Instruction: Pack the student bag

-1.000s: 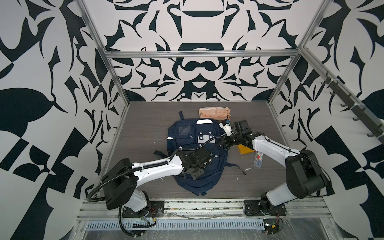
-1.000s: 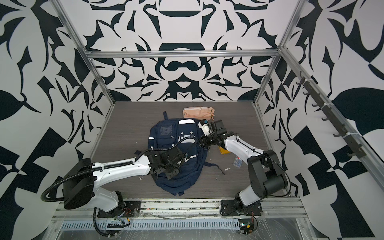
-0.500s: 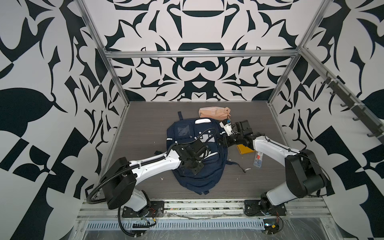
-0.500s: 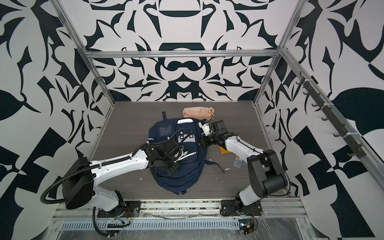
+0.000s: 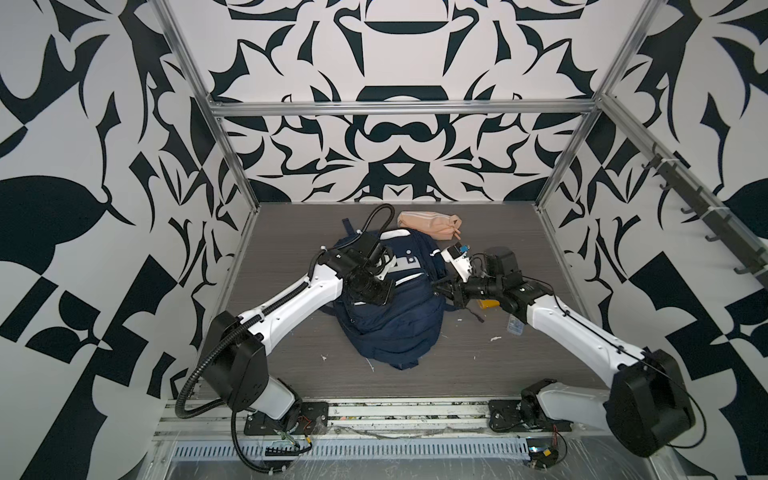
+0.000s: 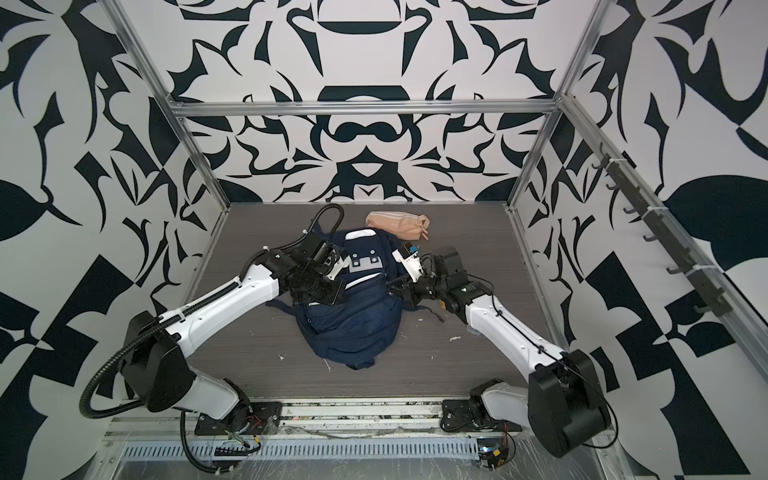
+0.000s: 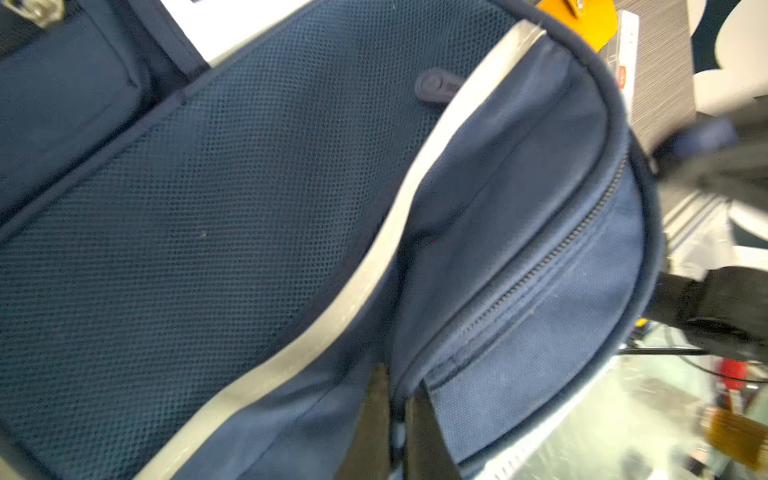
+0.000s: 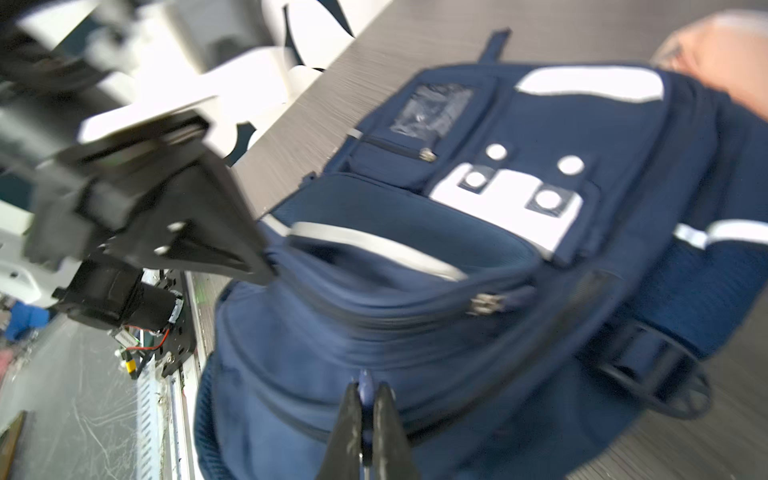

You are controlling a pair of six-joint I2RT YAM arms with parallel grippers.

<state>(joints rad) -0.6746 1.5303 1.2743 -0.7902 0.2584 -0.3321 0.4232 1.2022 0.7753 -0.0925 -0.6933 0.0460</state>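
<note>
Jaws L to R: left gripper (image 7: 401, 390) clenched on a fold of student bag (image 5: 395, 328) fabric, right by the grey-striped front pocket rim. Right gripper (image 8: 368, 392) pinched tight on a small blue tab at the bag's side. Bag lies on table (image 5: 291, 257) btwn both jaws, front up. Peach pouch (image 5: 428, 224) sits beyond the jaws, just beside bag's top. Yellow item (image 5: 488, 304) under right wrist.

- Left arm (image 5: 299, 297): base at 7 o'clock in both top views, reaching toward 1 o'clock, wrist bent downward.
- Left gripper (image 7: 397, 415): fingers nearly together, pinching a fold of the bag (image 7: 208, 249).
- Right arm (image 5: 573, 332): base at 5 o'clock, stretched low toward 10 o'clock.
- Right gripper (image 8: 368, 409): fingers pressed together on a small blue tab of the bag.
</note>
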